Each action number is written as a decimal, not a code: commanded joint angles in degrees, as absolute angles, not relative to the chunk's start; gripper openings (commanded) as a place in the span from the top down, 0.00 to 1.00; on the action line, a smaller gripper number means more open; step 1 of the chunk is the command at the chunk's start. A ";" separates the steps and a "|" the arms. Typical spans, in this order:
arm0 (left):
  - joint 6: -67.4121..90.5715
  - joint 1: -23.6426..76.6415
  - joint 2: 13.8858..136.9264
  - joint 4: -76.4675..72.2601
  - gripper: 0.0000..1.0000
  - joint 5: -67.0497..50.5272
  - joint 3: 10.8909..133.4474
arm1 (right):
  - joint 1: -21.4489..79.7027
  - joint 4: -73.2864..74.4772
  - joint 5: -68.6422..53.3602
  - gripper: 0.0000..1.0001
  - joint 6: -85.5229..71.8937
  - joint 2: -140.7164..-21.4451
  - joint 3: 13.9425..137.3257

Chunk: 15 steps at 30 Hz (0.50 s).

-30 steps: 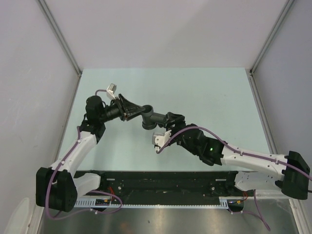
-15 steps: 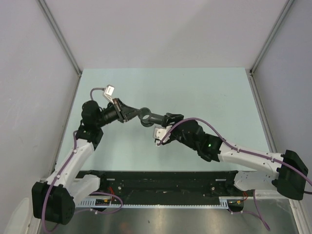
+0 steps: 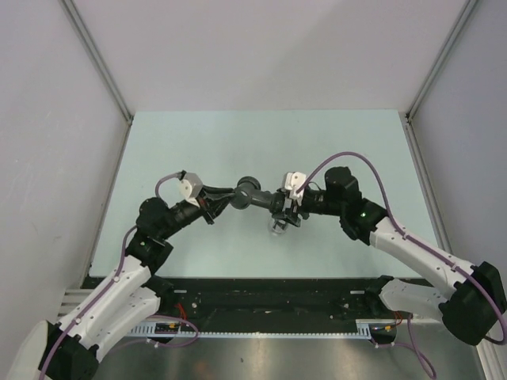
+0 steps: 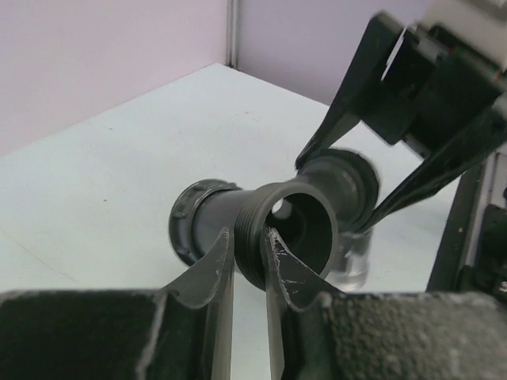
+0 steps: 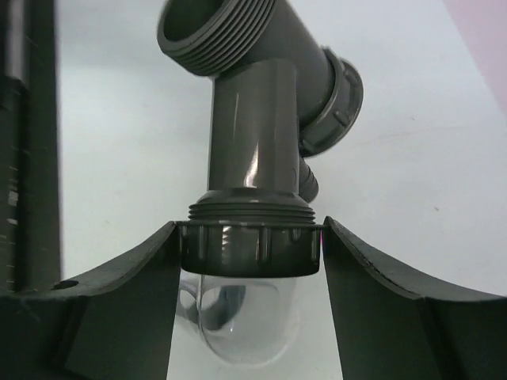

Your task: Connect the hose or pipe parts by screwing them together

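Observation:
A dark grey pipe fitting (image 3: 249, 192) with an angled branch hangs above the table between both grippers. My left gripper (image 3: 224, 199) is shut on the wall of its threaded mouth (image 4: 289, 229), its fingertips (image 4: 219, 252) pinching the rim. My right gripper (image 3: 282, 209) is shut on the ribbed collar (image 5: 249, 249) at the end of the branch. A clear domed cup (image 5: 238, 321) sits under that collar. In the left wrist view the right gripper's fingers (image 4: 342, 119) bracket the collar (image 4: 341, 178) behind the mouth.
The pale green table (image 3: 348, 142) stretches behind and around the fitting. White walls with metal corner posts (image 3: 99, 59) close it in on three sides. A black rail (image 3: 269, 294) with the arm bases runs along the near edge.
My left gripper has closed on the fitting's threaded mouth and its arm has dropped toward the front. The right gripper has turned in place at the fitting's right side.

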<state>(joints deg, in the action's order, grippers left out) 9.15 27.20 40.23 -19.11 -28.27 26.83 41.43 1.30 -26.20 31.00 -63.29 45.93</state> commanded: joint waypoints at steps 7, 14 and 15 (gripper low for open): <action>12.82 28.65 39.46 -15.83 0.29 -21.71 29.16 | 34.72 -3.18 -37.01 1.00 24.24 -58.54 51.94; 24.83 23.24 41.83 -1.86 0.13 -24.30 40.86 | 37.86 1.30 -21.23 1.00 35.65 -57.04 51.94; 27.92 21.03 43.40 -1.24 0.13 -27.91 41.74 | 39.01 1.84 -18.83 1.00 37.86 -57.22 51.94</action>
<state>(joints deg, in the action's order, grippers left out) 16.62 26.98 41.10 -7.29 -22.39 34.76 35.97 2.35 -30.04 29.08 -58.52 48.64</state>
